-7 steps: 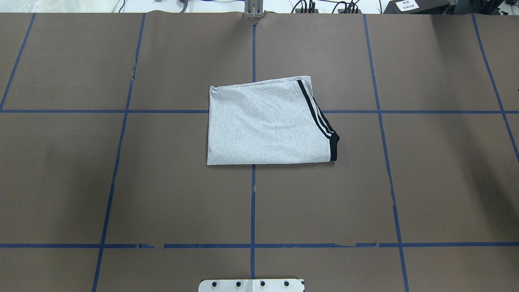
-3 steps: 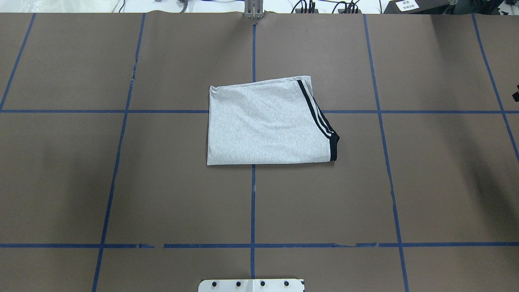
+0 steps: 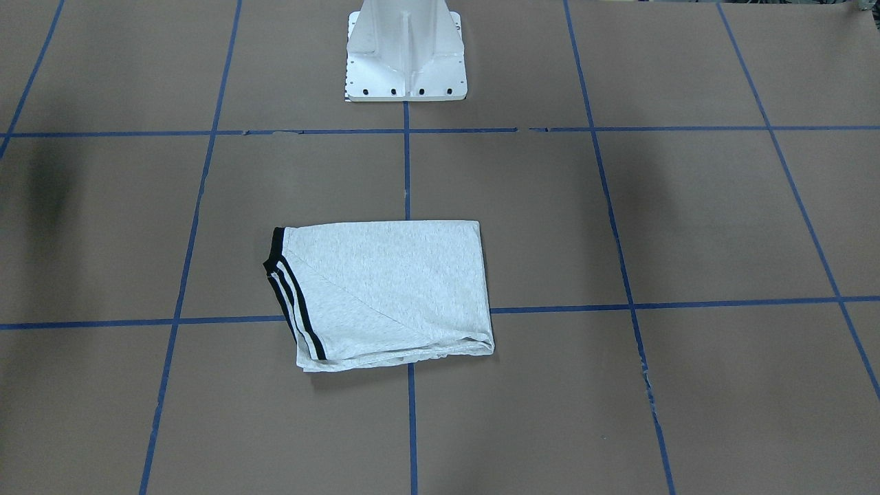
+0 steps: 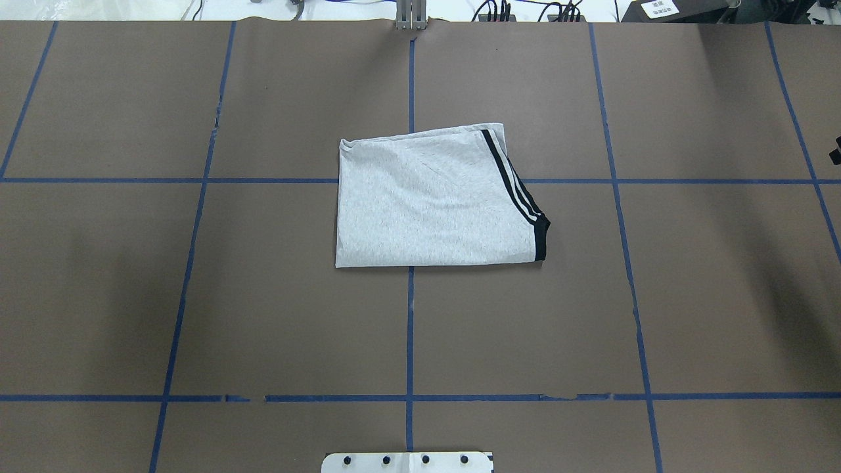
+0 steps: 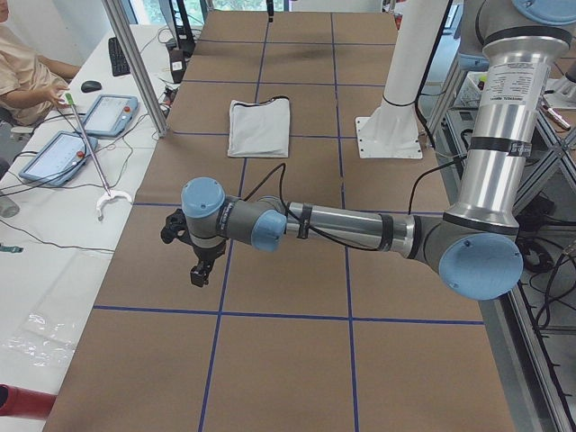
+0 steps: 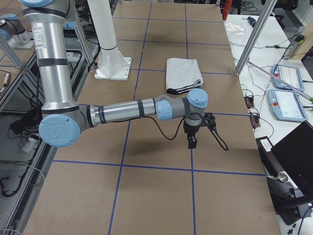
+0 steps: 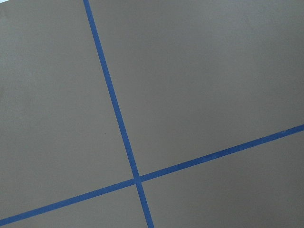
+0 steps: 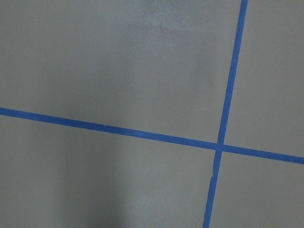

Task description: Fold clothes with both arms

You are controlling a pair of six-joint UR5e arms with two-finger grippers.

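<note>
The grey T-shirt (image 4: 427,203) lies folded into a flat rectangle at the middle of the table (image 4: 131,295), right over a crossing of the blue tape lines (image 4: 410,328). Seen from behind the robot, its black-striped trim (image 4: 516,190) runs down the 3 o'clock edge. The white pedestal (image 3: 405,55) stands at 6 o'clock from it. Well apart at 9 o'clock, the left end effector (image 5: 200,274) hangs over bare table, and the right end effector (image 6: 191,143) does likewise out at 3 o'clock. Neither has any cloth in it; how far open either one is, I cannot tell.
</note>
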